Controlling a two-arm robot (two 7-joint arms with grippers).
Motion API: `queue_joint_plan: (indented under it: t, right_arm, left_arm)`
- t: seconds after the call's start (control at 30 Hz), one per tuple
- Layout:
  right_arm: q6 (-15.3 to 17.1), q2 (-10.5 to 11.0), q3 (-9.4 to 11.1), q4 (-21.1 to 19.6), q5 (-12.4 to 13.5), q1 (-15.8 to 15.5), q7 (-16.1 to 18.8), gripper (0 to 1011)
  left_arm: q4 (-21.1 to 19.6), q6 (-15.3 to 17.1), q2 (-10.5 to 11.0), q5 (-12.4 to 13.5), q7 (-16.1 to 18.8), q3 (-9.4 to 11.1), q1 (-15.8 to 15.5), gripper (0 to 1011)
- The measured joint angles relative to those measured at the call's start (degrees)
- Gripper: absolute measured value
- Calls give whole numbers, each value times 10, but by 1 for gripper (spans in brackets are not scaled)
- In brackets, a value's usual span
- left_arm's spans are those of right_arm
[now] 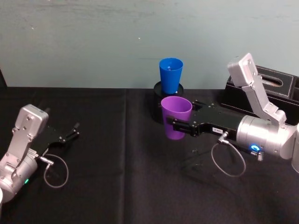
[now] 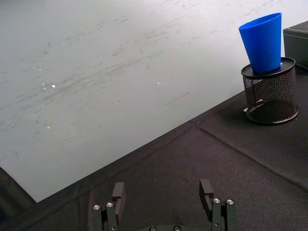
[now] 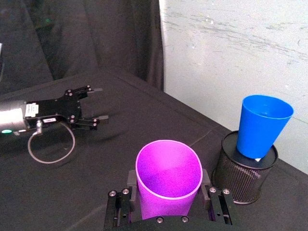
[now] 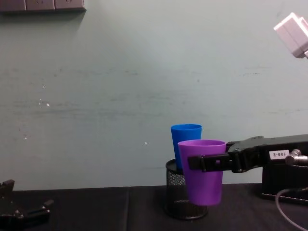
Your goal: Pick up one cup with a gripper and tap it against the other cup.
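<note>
1. Near the back edge of the table, a little right of its middle, a black mesh holder stands on the black cloth, close to the pale wall.
2. The blue cup sits mouth up in the top of that holder. Seen from the left wrist, the cup leans slightly.
3. Just in front of the holder, on the side nearer the table's front edge, the purple cup hangs upright with its mouth up.
4. From the chest view its base is clear of the cloth, and its rim sits a bit lower than the blue cup's rim.
5. The right gripper reaches in from the table's right edge. Its long black fingers are closed in on the purple cup, one on each side of the wall below the rim, as the right wrist view shows.
6. The two cups are apart. The right wrist view shows a plain gap between the purple cup and the blue one.
7. By the left edge of the table the left gripper sits low over the cloth. Its fingers are spread with nothing between them.
8. A black box stands at the back right corner, behind the right arm.
</note>
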Motion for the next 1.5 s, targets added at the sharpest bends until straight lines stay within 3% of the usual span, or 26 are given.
queue_joint_plan:
  t: [0.2,0.6,1.5]
  right_arm:
    - [-10,13,-2,-15,12,-12,3,736]
    - [-45,34,-22,-31,10,-20,-5,736]
    - [-45,35,-22,-32,11,-20,-6,736]
  left_arm:
    - [0,0,0,0,0,0,0,1012]
    - [0,0,0,0,0,0,0,1011]
    - [0,0,0,0,0,0,0,1011]
